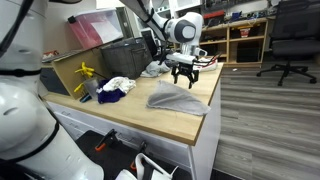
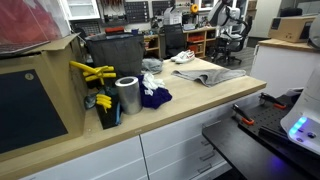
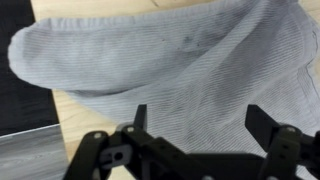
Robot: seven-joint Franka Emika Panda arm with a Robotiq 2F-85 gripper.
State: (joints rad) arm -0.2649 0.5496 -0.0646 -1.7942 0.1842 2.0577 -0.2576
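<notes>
A grey cloth point(image 3: 170, 65) lies spread on the wooden counter and fills most of the wrist view. My gripper point(image 3: 200, 120) hangs just above it, jaws wide apart, nothing between the fingers point(image 3: 262, 125). In both exterior views the grey cloth point(image 1: 172, 98) point(image 2: 213, 74) rests flat near the counter's end. The gripper point(image 1: 184, 76) hovers over its far edge, open. In the more distant exterior view the gripper is too small to make out clearly.
A dark blue and white cloth point(image 1: 114, 88) point(image 2: 153, 96) lies further along the counter. A metal can point(image 2: 127, 96), yellow tools point(image 2: 92, 73) and a dark bin point(image 2: 115, 56) stand nearby. The counter edge point(image 1: 185, 128) drops to a grey wood floor point(image 1: 265, 130).
</notes>
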